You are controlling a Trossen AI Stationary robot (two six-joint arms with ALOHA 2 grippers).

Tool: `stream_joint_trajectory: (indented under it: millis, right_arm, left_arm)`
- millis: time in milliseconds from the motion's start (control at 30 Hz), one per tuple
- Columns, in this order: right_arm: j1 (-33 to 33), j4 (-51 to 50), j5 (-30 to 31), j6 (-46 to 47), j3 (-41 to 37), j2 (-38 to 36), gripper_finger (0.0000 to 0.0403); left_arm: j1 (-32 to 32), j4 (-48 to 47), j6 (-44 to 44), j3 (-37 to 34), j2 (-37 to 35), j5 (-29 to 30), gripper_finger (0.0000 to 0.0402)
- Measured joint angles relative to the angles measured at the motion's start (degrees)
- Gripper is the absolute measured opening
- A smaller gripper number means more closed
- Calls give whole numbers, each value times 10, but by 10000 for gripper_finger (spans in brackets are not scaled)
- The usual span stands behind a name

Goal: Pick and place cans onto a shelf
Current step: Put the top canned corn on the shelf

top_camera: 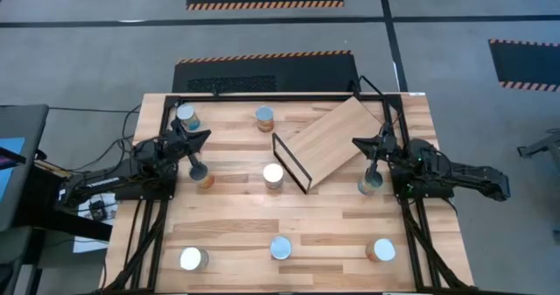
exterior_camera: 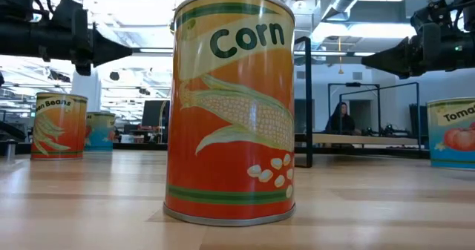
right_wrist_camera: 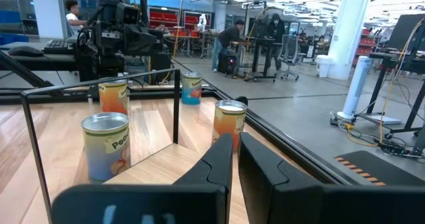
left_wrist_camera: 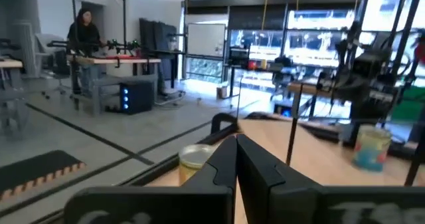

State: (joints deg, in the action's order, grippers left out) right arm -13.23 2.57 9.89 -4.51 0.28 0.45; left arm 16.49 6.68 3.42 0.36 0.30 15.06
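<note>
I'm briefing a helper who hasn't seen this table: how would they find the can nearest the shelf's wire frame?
Start at the shelf, the light board lying at an angle on the far right part of the table. Go to the black wire frame at its lower left end. Just beside that frame, near the table's middle, stands a can with a bright white top, alone there; every other can sits nearer the table's edges.

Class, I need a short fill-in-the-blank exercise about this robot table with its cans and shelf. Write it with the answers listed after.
1. The big word on the nearest orange can in the low view is ____.
2. In the high view, the number of cans standing on the shelf is ____.
3. The thin wire frame at one end of the shelf is coloured ____.
4. The left gripper has its fingers ____.

Answers: Corn; zero; black; shut
</note>
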Motion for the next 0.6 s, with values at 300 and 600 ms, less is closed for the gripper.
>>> stream_joint_trajectory:
  millis: [300, 600]
  right_arm:
    - [0, 0, 0, 0, 0, 0, 49]
    - [0, 0, 0, 0, 0, 0, 49]
  left_arm:
    - [0, 29, -3, 0, 0, 65, 0]
    - [0, 25, 2, 0, 22, -48, 0]
